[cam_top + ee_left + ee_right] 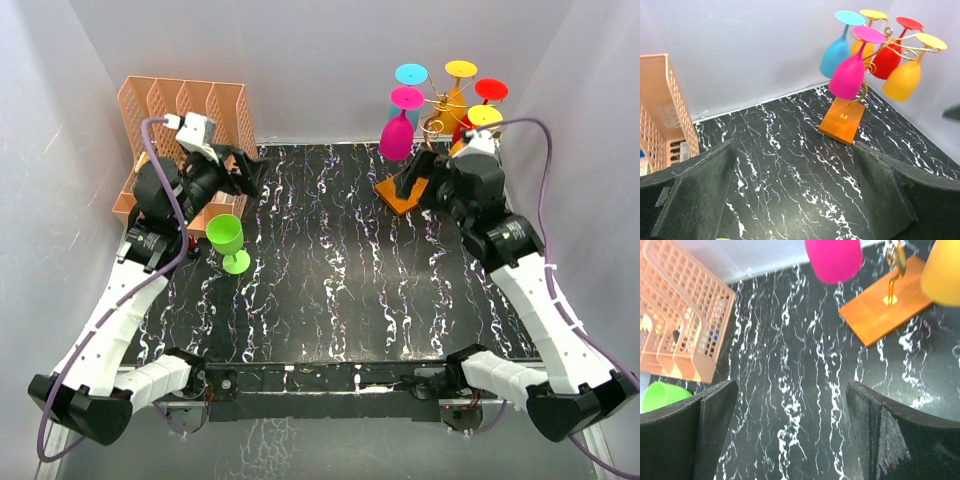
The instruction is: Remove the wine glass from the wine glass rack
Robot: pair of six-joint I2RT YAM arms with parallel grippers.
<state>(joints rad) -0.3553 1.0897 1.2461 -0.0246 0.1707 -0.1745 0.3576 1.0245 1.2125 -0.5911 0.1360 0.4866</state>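
Note:
The gold wire wine glass rack stands at the back right on its orange-brown base. Several coloured wine glasses hang upside down from it, the pink one nearest the front-left. My right gripper is open and empty, raised high beside the rack, near the pink glass. My left gripper is open and empty at the back left, facing the rack from across the table. A green wine glass stands upright on the table near the left arm.
A peach plastic file organizer stands at the back left, close behind the left gripper. White walls close in the back and both sides. The table top is black marble.

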